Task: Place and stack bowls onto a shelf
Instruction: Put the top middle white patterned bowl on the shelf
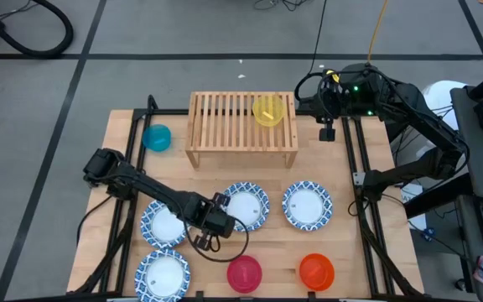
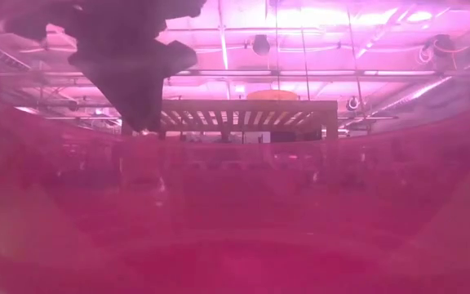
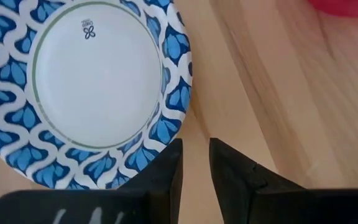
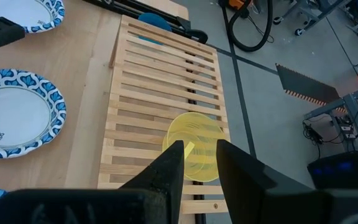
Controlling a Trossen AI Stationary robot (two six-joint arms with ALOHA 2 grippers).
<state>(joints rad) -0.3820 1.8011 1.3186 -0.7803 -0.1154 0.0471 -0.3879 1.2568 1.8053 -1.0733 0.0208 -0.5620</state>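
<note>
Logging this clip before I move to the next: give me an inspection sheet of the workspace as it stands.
Surface: pale wooden tabletop, dark frame rails along both sides.
Job's things: slatted shelf carries only the yellow bowl; teal bowl beside the shelf; four blue-patterned dishes plus red bowl and orange bowl on the table.
Clutter: nothing seen.
Grippers: left gripper empty, fingers slightly apart, low beside a dish rim; right gripper empty, right of the shelf, pointing toward the yellow bowl.
Cables: black cable loop under the left arm.
Surroundings: grey floor, black hose, equipment on the right.
</note>
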